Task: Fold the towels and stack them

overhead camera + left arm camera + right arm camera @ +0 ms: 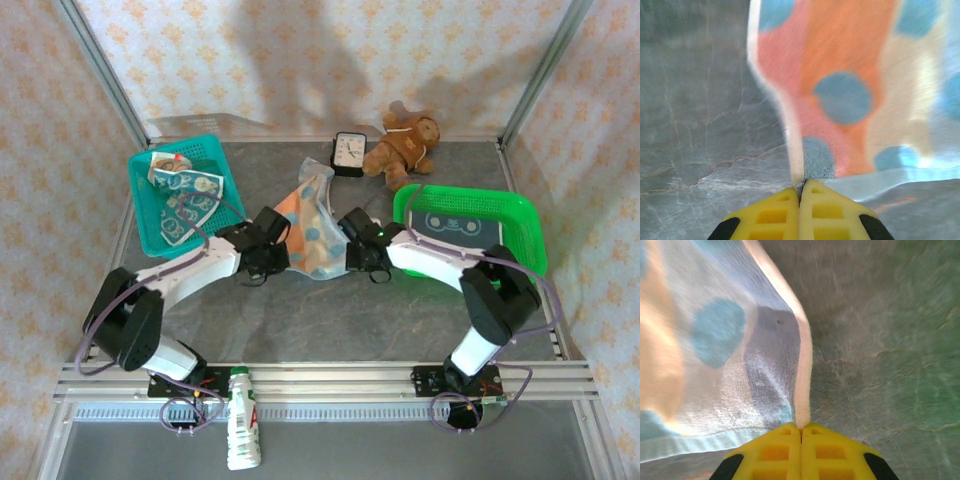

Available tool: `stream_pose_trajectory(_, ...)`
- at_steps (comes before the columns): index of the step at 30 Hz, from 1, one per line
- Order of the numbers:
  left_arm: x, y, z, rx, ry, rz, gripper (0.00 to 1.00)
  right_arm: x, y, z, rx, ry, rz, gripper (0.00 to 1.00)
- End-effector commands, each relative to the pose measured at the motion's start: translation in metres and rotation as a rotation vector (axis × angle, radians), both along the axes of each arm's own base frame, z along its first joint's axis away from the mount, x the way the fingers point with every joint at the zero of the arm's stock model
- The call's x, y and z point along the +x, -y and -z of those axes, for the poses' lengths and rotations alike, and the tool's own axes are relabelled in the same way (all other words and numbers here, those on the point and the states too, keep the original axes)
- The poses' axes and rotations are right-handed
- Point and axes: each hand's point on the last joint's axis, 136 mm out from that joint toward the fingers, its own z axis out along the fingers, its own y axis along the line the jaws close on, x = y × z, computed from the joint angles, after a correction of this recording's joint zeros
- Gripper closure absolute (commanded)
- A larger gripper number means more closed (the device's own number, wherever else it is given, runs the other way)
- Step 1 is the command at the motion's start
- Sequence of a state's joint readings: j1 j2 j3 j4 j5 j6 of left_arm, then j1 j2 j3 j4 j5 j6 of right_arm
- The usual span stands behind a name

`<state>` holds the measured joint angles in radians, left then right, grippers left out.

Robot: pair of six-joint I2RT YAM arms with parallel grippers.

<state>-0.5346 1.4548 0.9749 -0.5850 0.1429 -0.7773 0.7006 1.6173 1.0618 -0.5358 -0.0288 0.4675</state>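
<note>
Orange-and-blue dotted towel sat at the middle of the table, long axis toward the back edge, narrow end pointing there; the left claw and right claw each clamped a near corner.

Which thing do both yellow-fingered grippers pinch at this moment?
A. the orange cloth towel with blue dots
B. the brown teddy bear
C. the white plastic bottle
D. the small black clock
A: the left gripper and the right gripper are each shut on a corner of the orange cloth towel with blue dots.
</note>
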Motion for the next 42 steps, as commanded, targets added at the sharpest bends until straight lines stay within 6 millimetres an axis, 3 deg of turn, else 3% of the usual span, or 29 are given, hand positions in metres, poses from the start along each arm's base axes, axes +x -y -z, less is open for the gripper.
stream_pose_trajectory(1, 0.015, -0.017, -0.055, 0.042, 0.111, -0.029, 1.0, 0.019, 0.005, -0.061, 0.002, 0.154, 0.028, 1.0)
stream_pose_trajectory(12, 0.08, -0.035, -0.235, -0.041, 0.513, -0.091, 1.0, 0.082, 0.018, -0.227, 0.127, 0.541, 0.076, 1.0)
stream_pose_trajectory(17, 0.106, -0.034, -0.301, -0.039, 0.664, -0.082, 1.0, 0.111, 0.014, -0.291, 0.193, 0.692, 0.07, 1.0)
stream_pose_trajectory(21, 0.122, -0.033, -0.341, -0.05, 0.746, -0.09, 1.0, 0.128, 0.011, -0.334, 0.215, 0.783, 0.062, 1.0)
stream_pose_trajectory(24, 0.126, -0.028, -0.364, -0.08, 0.776, -0.077, 1.0, 0.135, 0.007, -0.355, 0.226, 0.825, 0.053, 1.0)
stream_pose_trajectory(30, 0.112, -0.031, -0.38, -0.109, 0.797, -0.086, 1.0, 0.129, 0.003, -0.374, 0.286, 0.833, 0.041, 1.0)
stream_pose_trajectory(36, 0.074, -0.026, -0.395, -0.155, 0.832, -0.052, 1.0, 0.095, 0.002, -0.379, 0.368, 0.813, -0.004, 1.0)
stream_pose_trajectory(42, 0.034, -0.027, -0.41, -0.178, 0.871, -0.038, 1.0, 0.044, 0.004, -0.39, 0.342, 0.832, -0.048, 1.0)
